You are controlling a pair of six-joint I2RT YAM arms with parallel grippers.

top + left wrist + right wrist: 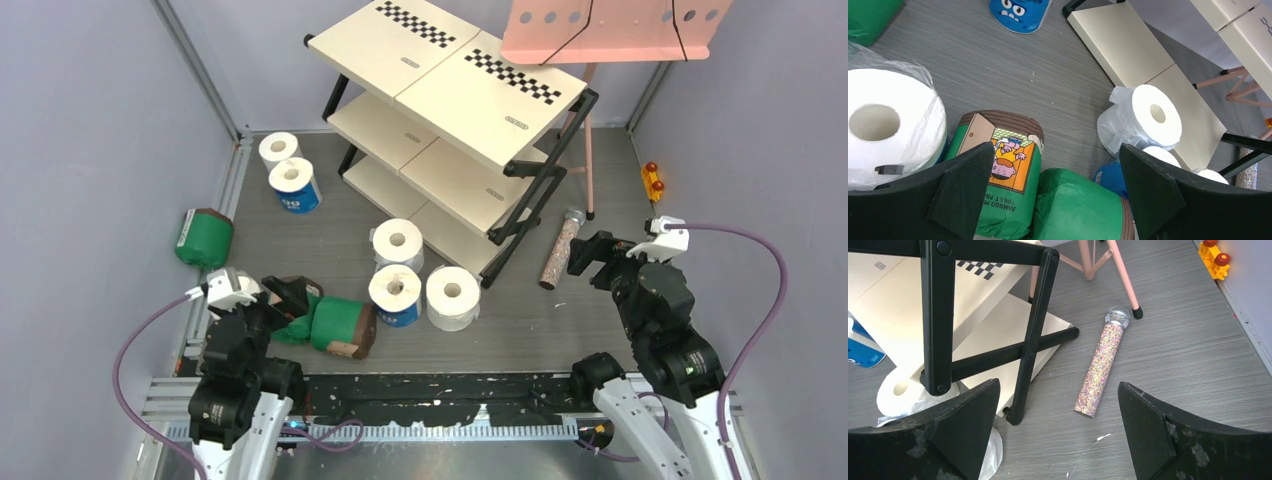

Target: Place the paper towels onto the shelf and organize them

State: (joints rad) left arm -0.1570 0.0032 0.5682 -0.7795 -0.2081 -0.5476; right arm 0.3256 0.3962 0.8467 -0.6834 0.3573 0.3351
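**Near left.** The left pincer (1056, 160) is spread to its widest and grips nothing. Its fingers (963, 190) straddle from above two green-wrapped rolls (998, 175) lying together on the grey worktop (998, 75). The fingers do not touch the wrapping.

**Near right.** The right pincer (1058, 390) is likewise wide open and empty. It hangs over the worktop beside the black frame of the shelf (938, 315). A glittery microphone (1099, 367) lies just beyond it.

**Middle.** A white roll (453, 297), a blue-wrapped roll (396, 295) and a bagged white roll (398, 243) stand on end, clustered just in front of the shelf's lowest board.

**Far left.** A third green-wrapped roll (205, 237) lies on its side. A second blue-wrapped roll (294, 185) and a further white roll (279, 150) stand on end near the shelf's left side.

**Far.** The three slanted tiers of the shelf stand here, with a pink music stand (610, 30) at their right.
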